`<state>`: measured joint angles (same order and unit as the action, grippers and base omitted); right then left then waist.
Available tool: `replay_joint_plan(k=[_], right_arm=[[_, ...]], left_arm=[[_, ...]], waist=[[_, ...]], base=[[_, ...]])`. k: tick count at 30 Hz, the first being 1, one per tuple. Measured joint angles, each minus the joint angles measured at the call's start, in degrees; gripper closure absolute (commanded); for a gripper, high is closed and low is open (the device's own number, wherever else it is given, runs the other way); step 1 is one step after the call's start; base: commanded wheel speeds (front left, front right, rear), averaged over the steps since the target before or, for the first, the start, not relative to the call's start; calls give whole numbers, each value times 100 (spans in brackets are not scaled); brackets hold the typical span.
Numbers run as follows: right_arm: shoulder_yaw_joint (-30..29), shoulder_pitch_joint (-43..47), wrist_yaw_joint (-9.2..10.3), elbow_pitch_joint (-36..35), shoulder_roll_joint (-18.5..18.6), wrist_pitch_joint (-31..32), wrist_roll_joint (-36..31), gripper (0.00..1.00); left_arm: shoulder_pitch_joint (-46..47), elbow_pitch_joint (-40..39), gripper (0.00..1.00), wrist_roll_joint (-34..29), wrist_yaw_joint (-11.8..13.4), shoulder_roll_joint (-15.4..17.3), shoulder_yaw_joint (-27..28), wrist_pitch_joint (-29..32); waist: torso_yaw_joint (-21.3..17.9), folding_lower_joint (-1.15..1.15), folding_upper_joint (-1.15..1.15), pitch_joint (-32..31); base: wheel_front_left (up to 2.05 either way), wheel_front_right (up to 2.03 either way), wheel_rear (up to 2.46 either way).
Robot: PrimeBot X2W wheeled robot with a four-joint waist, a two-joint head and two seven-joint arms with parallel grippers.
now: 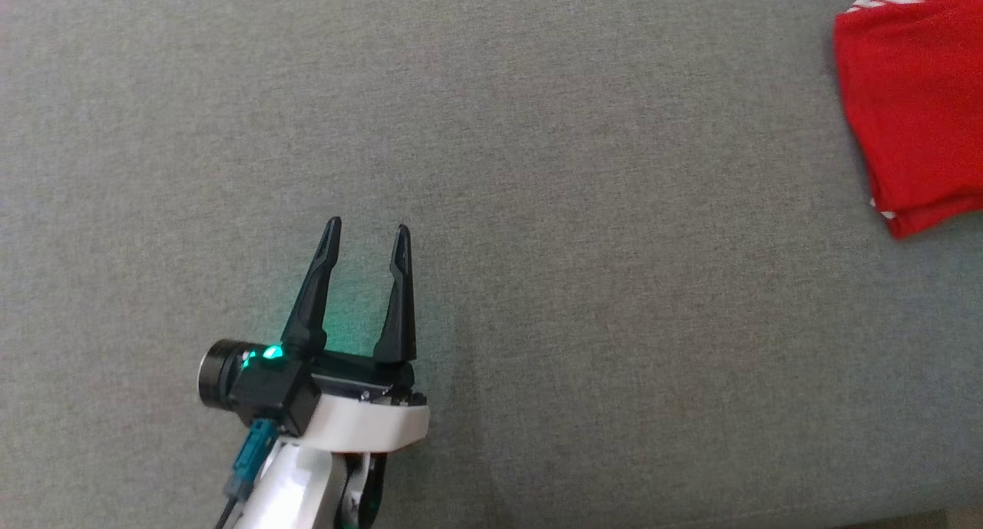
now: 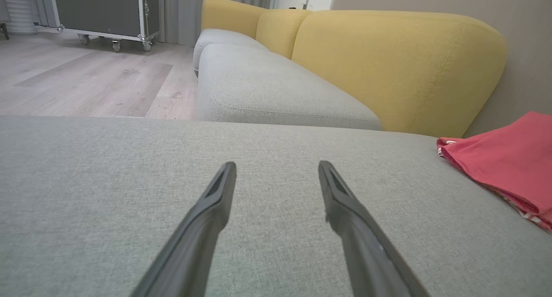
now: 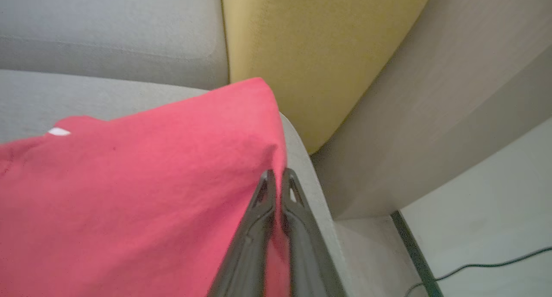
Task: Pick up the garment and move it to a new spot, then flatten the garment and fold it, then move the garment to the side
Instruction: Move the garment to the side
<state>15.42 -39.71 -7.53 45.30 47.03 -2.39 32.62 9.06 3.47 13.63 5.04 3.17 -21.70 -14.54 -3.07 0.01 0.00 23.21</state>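
The red garment (image 1: 914, 107) lies folded at the far right of the grey seat cushion (image 1: 537, 168), partly cut off by the head view's edge. My left gripper (image 1: 367, 226) rests low over the bare cushion at the lower left, open, nothing between its fingers, well apart from the garment (image 2: 509, 159). In the right wrist view my right gripper (image 3: 279, 173) is shut, its tips pinching the edge of the garment (image 3: 151, 193) near the cushion's rounded corner; the cloth puckers at the tips.
Yellow sofa backrests (image 2: 388, 64) rise behind the cushion, with another grey seat (image 2: 267, 90) beyond. Wooden floor (image 2: 86, 81) and a wheeled case (image 2: 103, 8) lie farther off. Past the cushion's corner are a beige wall panel (image 3: 431, 116) and a floor cable (image 3: 474, 267).
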Motion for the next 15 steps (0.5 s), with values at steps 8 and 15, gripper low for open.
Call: replay_joint_plan(k=[8,15], right_arm=[[-664,55,0,162,-592,-243,-1070,0],[-328,1300,0,-643,-2003,-676,-828,0]], left_arm=[[26,186,0,38,-37,-4,22,0],[-197,359,0,179,-38,-10,71,0]], waist=[[14,-1,0,-200],[142,-2,0,-747]], base=[[0,0,0],[0,0,0]])
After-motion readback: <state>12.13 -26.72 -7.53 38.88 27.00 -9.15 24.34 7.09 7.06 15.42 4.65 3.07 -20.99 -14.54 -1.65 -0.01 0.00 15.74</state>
